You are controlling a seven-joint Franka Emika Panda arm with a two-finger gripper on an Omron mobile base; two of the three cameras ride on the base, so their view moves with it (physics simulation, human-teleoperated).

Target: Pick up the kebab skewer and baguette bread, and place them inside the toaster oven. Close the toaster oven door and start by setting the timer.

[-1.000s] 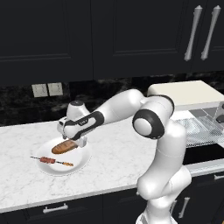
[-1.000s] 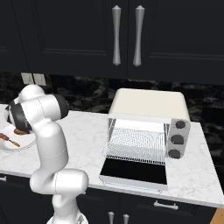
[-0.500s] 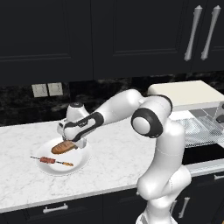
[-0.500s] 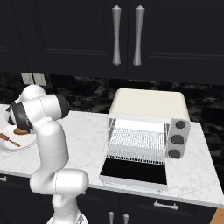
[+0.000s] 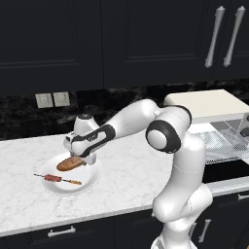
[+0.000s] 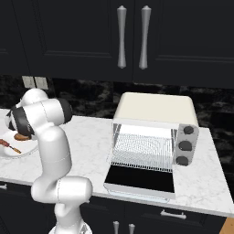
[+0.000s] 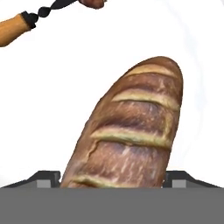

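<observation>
The baguette bread (image 5: 70,163) lies on a white plate (image 5: 85,181) at the left of the counter, next to the kebab skewer (image 5: 57,179). My gripper (image 5: 82,156) is down at the loaf's right end. In the hand view the scored golden-brown baguette bread (image 7: 131,131) runs up between my two fingertips (image 7: 43,177), which stand wide apart, close against its sides. I cannot tell whether they touch it. The kebab skewer (image 7: 26,22) shows at the top left. The cream toaster oven (image 6: 155,109) stands at the right, with the toaster oven door (image 6: 139,179) folded down flat.
A wire rack (image 6: 141,148) sits inside the oven, and three grey knobs (image 6: 185,146) line its right side. Wall outlets (image 5: 52,99) are behind the plate. Dark cabinets hang above. White marble counter (image 5: 126,165) stretches between the plate and the oven.
The gripper has come down further over the baguette's end and its fingers have drawn in slightly. Plate, skewer and oven have not moved.
</observation>
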